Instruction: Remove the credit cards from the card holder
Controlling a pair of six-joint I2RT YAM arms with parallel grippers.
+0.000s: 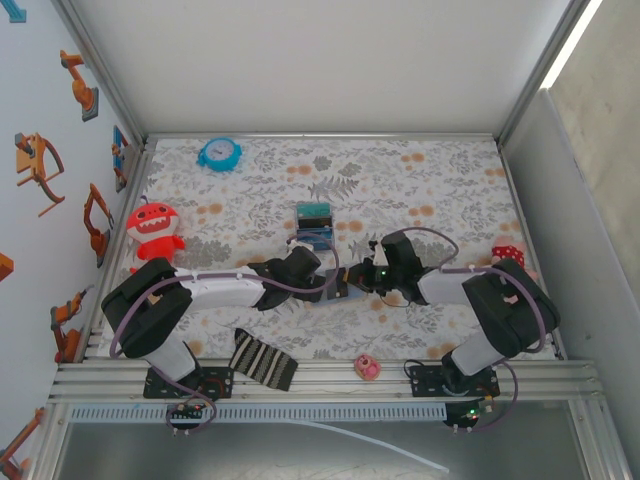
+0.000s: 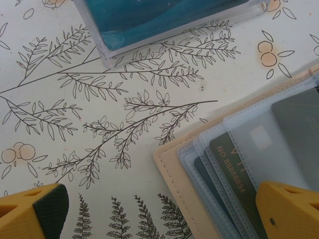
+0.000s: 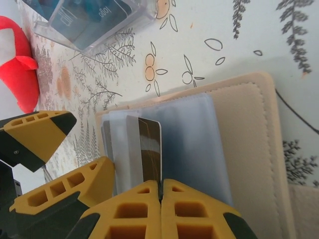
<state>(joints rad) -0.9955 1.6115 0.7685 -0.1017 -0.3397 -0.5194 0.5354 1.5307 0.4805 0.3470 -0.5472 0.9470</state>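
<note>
The card holder lies open on the floral cloth between both grippers, tan outside with pale clear sleeves inside. My right gripper is shut on a dark credit card that stands on edge, rising out of the sleeves. My left gripper is open, its right finger over the holder's sleeves, where a dark green card marked with numbers sits in a pocket. The tan rim lies between the left fingers. In the right wrist view the left gripper's yellow fingers stand at the holder's left edge.
A clear plastic box with blue cards sits just beyond the holder, also seen in the wrist views. A red toy stands at the left, a blue clock at the back, and a striped cloth and small pink object near the front.
</note>
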